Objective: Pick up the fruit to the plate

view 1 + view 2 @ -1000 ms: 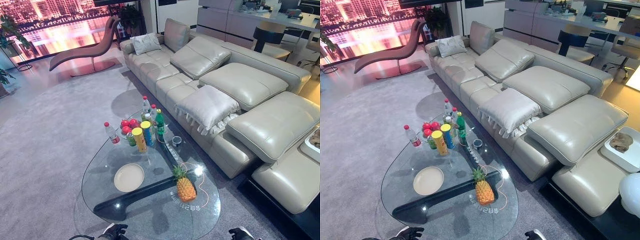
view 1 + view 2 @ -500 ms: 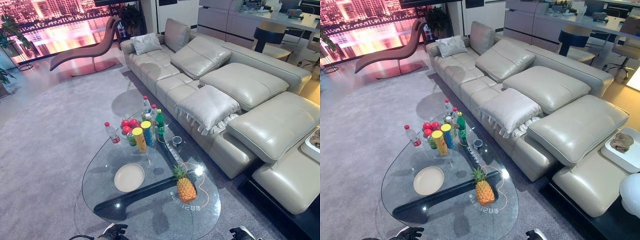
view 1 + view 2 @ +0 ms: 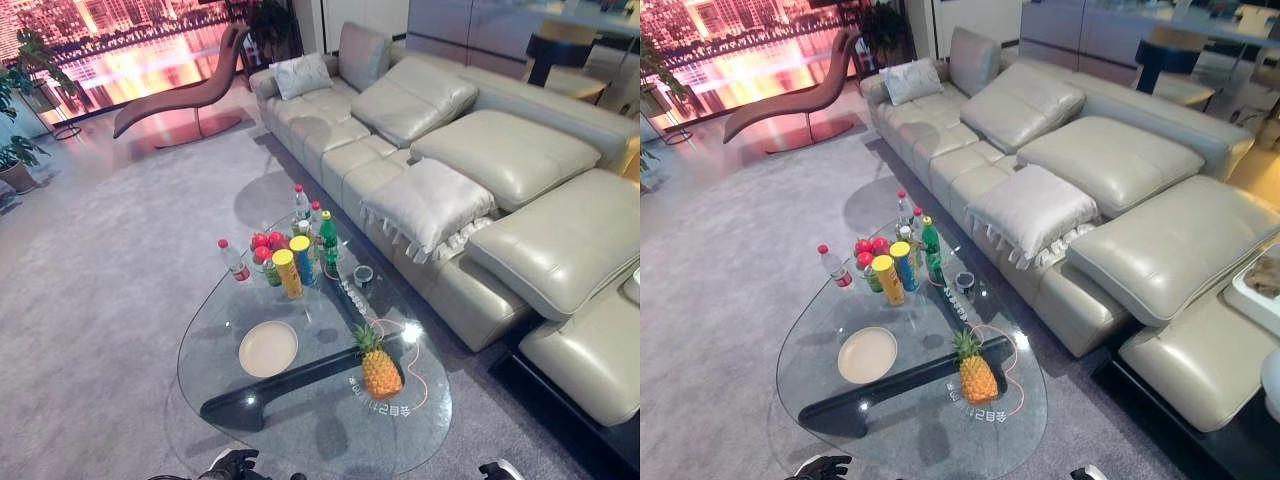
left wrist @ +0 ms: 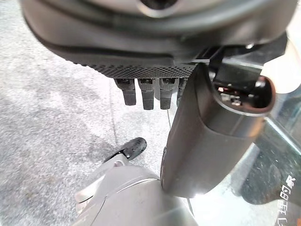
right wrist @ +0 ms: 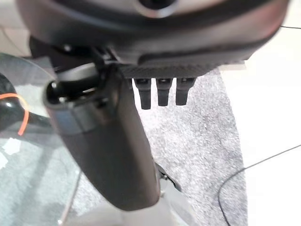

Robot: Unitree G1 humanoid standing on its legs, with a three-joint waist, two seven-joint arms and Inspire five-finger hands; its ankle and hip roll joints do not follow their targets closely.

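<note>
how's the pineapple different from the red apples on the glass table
The spiky orange-yellow pineapple stands alone near the near right rim of the clear glass table; the round red apples sit clustered at the far end, beside bottles and cans. The pineapple is one tall fruit with a green crown; the apples are several, smaller, smooth and crownless. Both are fruit, both outside the round cream plate.
</note>
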